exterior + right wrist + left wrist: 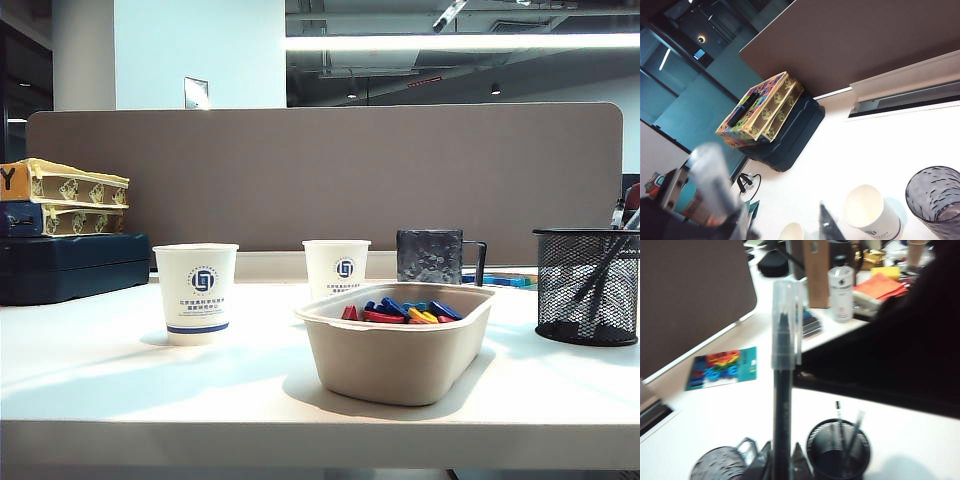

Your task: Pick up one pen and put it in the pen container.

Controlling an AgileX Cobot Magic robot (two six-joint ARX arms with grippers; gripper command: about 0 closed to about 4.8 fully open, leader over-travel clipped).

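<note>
- black wire-mesh cylindrical pen container (838,448) (586,286): rigid, light, already holds pens; sits at 2 o'clock of the held pen's base
- slim dark-barrelled pen with clear cap (783,375): light, stiff, probably slippery; gripped low on the barrel
- left gripper (781,462): fingers narrow, clamping the pen upright
- right gripper (785,220): jaws partly open, empty, above the paper cups

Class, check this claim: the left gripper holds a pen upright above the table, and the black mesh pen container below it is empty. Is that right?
Not quite. The left gripper does hold the pen upright, but the pen container is not empty: the left wrist view shows a couple of pens already standing in it, and the exterior view shows them through the mesh as well.
</note>
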